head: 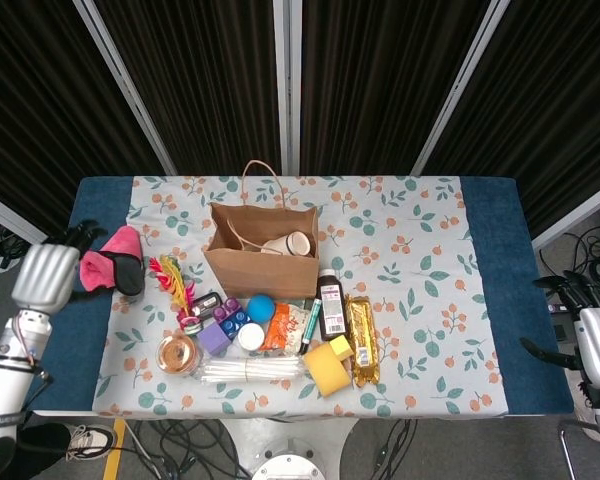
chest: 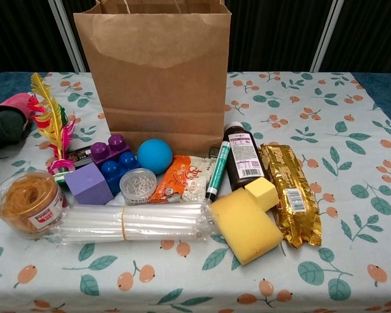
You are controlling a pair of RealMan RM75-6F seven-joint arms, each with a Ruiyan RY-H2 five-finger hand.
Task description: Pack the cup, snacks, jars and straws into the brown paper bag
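Brown paper bag (head: 263, 268) holds the cup (head: 287, 244); your left hand (head: 44, 276) hangs empty, fingers loosely spread. Take the straws (chest: 127, 222) at the middle band, level.
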